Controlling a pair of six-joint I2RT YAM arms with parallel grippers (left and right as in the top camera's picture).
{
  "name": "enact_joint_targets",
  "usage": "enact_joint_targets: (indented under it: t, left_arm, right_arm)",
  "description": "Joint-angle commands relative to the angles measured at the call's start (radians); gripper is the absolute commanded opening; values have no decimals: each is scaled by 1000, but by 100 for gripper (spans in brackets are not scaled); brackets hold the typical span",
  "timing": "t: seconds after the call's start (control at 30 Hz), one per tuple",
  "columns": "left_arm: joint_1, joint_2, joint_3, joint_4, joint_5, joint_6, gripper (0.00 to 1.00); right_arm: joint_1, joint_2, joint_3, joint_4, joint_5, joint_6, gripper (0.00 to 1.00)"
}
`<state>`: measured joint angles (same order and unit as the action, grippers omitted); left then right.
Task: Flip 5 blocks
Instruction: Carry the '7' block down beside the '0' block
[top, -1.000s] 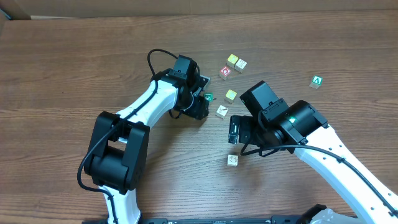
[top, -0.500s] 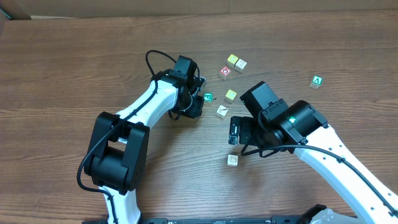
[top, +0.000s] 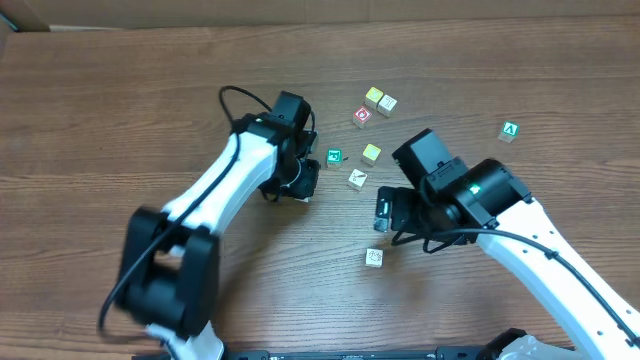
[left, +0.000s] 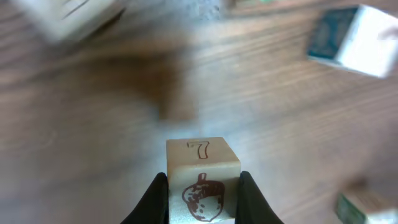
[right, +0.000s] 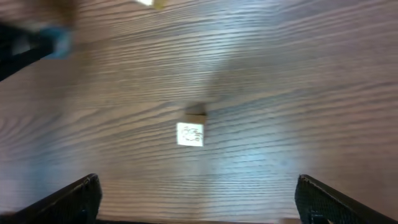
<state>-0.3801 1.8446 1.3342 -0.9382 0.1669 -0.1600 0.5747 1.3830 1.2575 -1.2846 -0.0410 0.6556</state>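
Acorn block (left: 203, 177) sits clamped inside the left end effector (left: 203, 198).

Table (top: 100, 120): brown wood grain, smooth, low sheen with soft light patches. Acorn-printed block (left: 203, 171): bare pale wood, matt, brown print on two faces. Teal-faced block (top: 334, 156): pale wood sides, one coloured printed face. Pale block (right: 190, 134): light matt face with faint print, too blurred for grain. Left gripper (left: 203, 182): fingers (left: 154, 200) black, matt, plastic in look. Right gripper (right: 198, 182): fingers (right: 68, 202) dark, matt. Left arm (top: 225, 175) and right arm (top: 560, 280): white smooth shells, slightly glossy, with black matt joints.
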Motion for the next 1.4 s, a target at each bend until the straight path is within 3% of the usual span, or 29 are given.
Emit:
enact_joint_targets:
  t: [0.0, 0.13, 0.37, 0.5, 0.83, 1.37]
  left_arm:
    - [-25, -162, -43, -26, 11, -37, 4]
    - [-75, -294, -181, 5, 8, -103, 5]
    - [-194, -484, -528, 196, 18, -369, 4]
    - [-276, -523, -641, 316, 36, -473, 4]
    - [-380, -455, -666, 507, 10, -575, 4]
    - [-389, -326, -666, 652, 44, -577, 4]
  right_arm:
    - [-50, -22, 26, -16, 24, 6, 100]
    - [-75, -22, 26, -35, 25, -10, 100]
    - [-75, -22, 25, -80, 40, -10, 100]
    - [-75, -22, 25, -84, 40, -10, 100]
    - [-75, -22, 25, -95, 39, -10, 100]
    - [-75, -22, 25, -90, 40, -10, 100]
